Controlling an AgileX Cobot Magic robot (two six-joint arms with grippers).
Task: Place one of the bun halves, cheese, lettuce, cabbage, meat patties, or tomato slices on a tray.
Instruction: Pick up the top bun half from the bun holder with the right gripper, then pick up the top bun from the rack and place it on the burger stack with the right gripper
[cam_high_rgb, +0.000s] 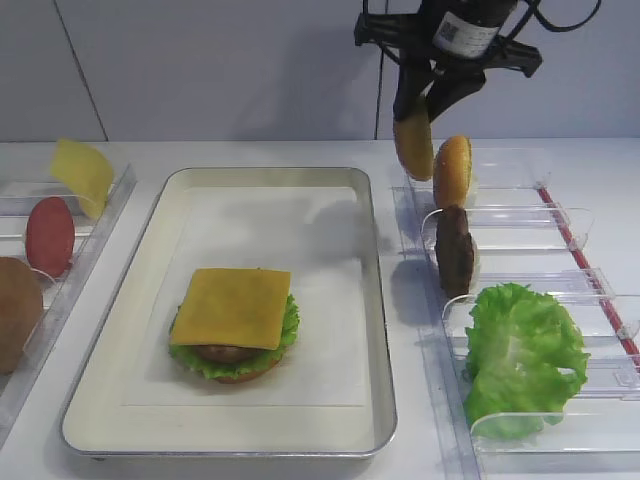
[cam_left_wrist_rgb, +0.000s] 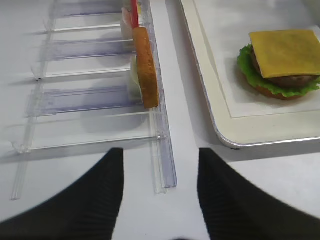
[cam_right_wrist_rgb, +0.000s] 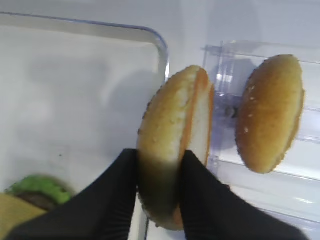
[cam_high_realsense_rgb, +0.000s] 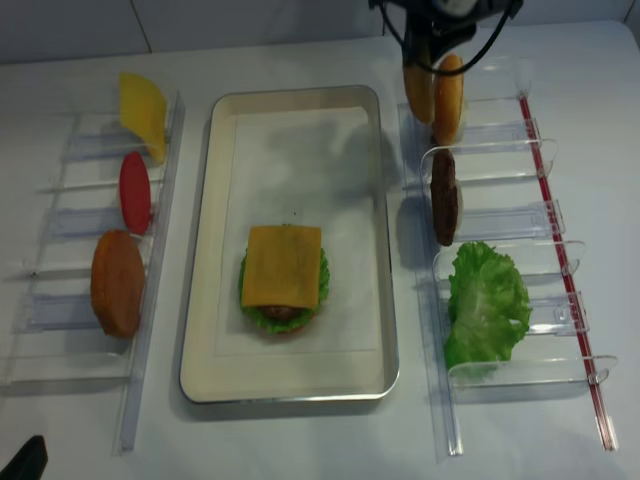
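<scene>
My right gripper (cam_high_rgb: 424, 100) (cam_right_wrist_rgb: 158, 162) is shut on a sesame bun half (cam_high_rgb: 411, 146) (cam_right_wrist_rgb: 175, 135), holding it on edge in the air between the tray's (cam_high_rgb: 250, 215) far right corner and the right rack. Another bun half (cam_high_rgb: 452, 170) (cam_right_wrist_rgb: 270, 112) stands in that rack's top slot. On the tray sits a stack of bun, lettuce and patty topped by a cheese slice (cam_high_rgb: 233, 307). My left gripper (cam_left_wrist_rgb: 160, 156) is open over bare table near the left rack's end, with nothing between its fingers.
The right clear rack (cam_high_rgb: 560, 225) also holds a meat patty (cam_high_rgb: 455, 250) and a lettuce bunch (cam_high_rgb: 522, 355). The left rack (cam_high_realsense_rgb: 150, 250) holds a cheese slice (cam_high_rgb: 83, 175), a tomato slice (cam_high_rgb: 49, 235) and a breaded patty (cam_high_rgb: 18, 310) (cam_left_wrist_rgb: 146, 67).
</scene>
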